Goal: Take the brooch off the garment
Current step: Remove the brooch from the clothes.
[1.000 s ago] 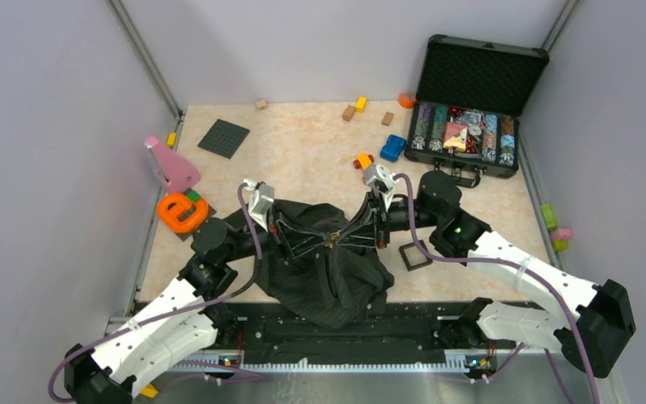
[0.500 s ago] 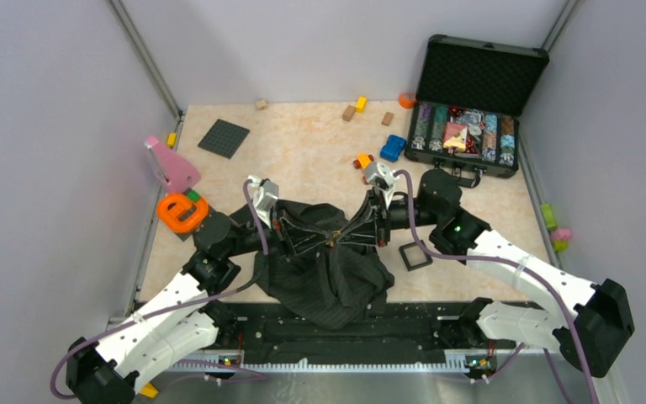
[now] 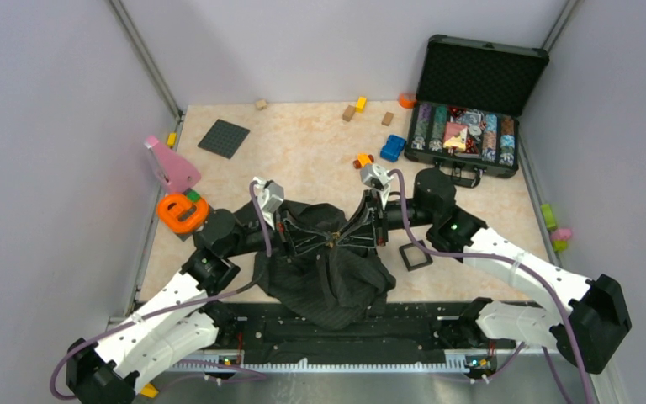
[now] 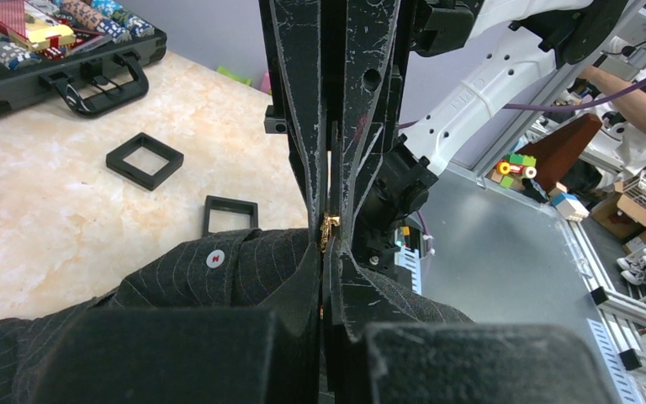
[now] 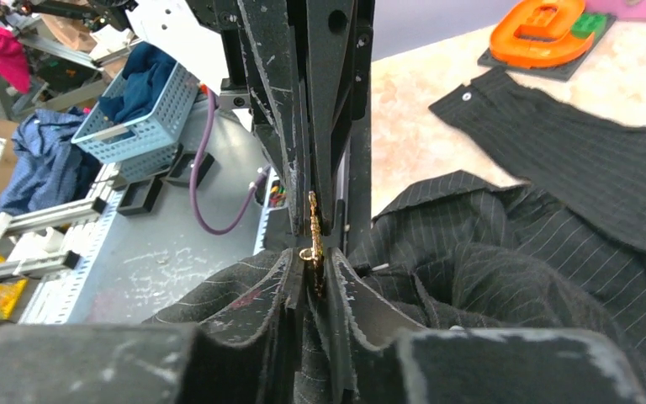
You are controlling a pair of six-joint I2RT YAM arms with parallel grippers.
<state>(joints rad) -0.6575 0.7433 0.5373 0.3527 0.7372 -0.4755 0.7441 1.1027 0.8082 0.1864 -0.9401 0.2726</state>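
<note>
The garment (image 3: 336,286) is a dark shirt with thin stripes, lying in a heap on the table (image 3: 303,151) right in front of the two arms. The brooch (image 3: 333,239) is a tiny shiny gold thing near the top middle of the shirt, and it is lifted a little above the cloth.

The left gripper (image 3: 324,241) reaches over the shirt from its left side. Its fingers are squeezed tight together, and the right wrist view shows the top end of the gold piece (image 5: 312,236) pinched between them. The right gripper (image 3: 342,236) reaches over the shirt from its right side, tip to tip with the left one. Its fingers are also almost fully closed, nipping the other end of the brooch (image 4: 331,225). Shirt cloth is bunched up below both sets of tips.

A white button (image 4: 215,258) on the shirt has a small red mark, too small to read. A black square frame (image 3: 415,255) lies just right of the shirt. An orange ring (image 3: 182,210) sits near its left side. An open black case (image 3: 471,126) of coloured chips stands well behind the shirt, to the right
</note>
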